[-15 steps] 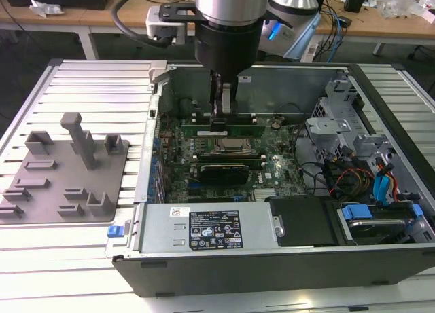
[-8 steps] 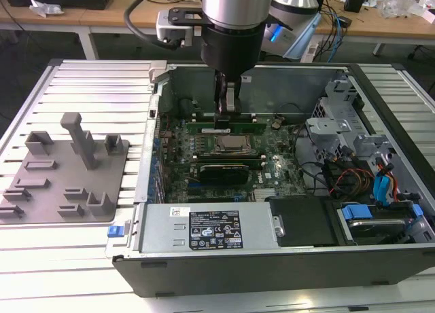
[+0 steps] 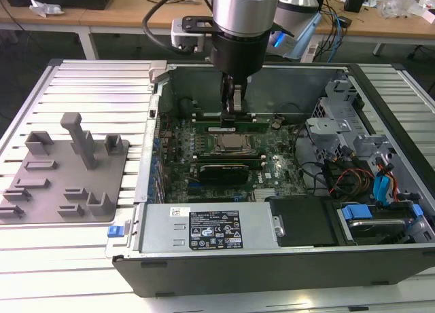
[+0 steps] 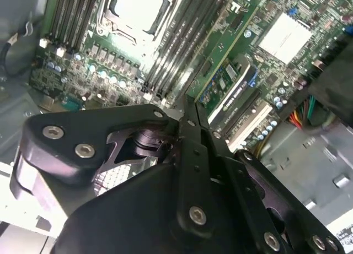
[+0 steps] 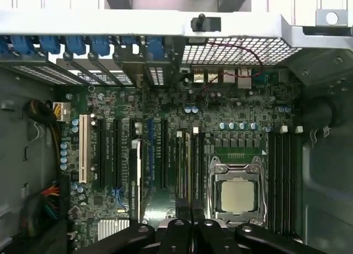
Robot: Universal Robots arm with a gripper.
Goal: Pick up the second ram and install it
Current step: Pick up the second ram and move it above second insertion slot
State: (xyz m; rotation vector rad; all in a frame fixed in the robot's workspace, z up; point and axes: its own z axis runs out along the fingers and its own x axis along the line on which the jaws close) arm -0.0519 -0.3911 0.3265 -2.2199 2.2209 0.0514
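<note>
One slatted metal bench (image 3: 81, 89) is seen carrying an open computer case (image 3: 272, 269), laid on its side with its inside facing up. Beside the case, toward the exterior view's left, a grey tray (image 3: 95, 180) with upright posts is set flat on the bench.

The arm (image 3: 245, 14) is brought in from the top of the exterior view. Its last silver and black segments are held upright, so that the wrist points straight down into the case. A pale camera box (image 3: 183, 31) is carried on a dark bracket at the wrist, and cables are looped above it.

Inside the case the green motherboard (image 3: 279, 167) is laid flat, with the CPU socket (image 3: 231, 143) near its middle and a dark expansion card (image 3: 224, 172) mounted close by.

The tool (image 3: 233, 113) is held vertical over the board, close by the socket. In both wrist views its two black fingers (image 5: 182, 210) are drawn close together, leaving only a slim gap.

The second ram (image 5: 188, 174) is seen edge-on in the first wrist view as a thin pale line. It runs out from between the fingertips and along the memory slots (image 5: 198, 155) between the socket and the card. The tool is clenched on its upper edge. Whether the stick is fully seated in its slot cannot be told.
</note>
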